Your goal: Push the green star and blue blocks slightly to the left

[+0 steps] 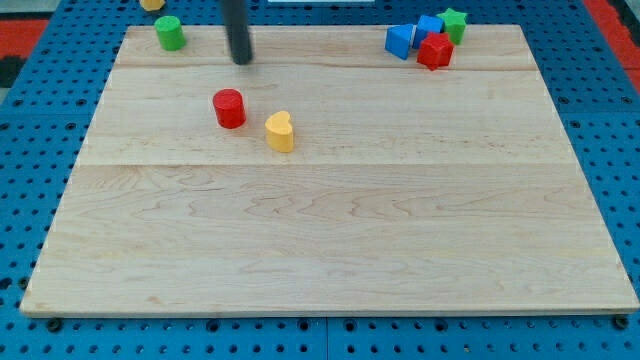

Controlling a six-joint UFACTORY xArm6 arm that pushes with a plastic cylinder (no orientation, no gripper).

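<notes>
The green star [454,23] sits at the view's top right, at the back edge of the wooden board [330,230]. Two blue blocks lie just left of it: one [400,41] is leftmost, the other [429,27] touches the star's left side. A red star-like block [435,51] lies just below them, touching the group. My tip [242,60] is at the view's top, left of centre, well to the left of this cluster and apart from every block.
A red cylinder [229,108] and a yellow heart-shaped block [280,131] lie below my tip. A green cylinder [169,32] stands at the top left. A yellow block [152,4] shows partly at the top edge. Blue pegboard [40,120] surrounds the board.
</notes>
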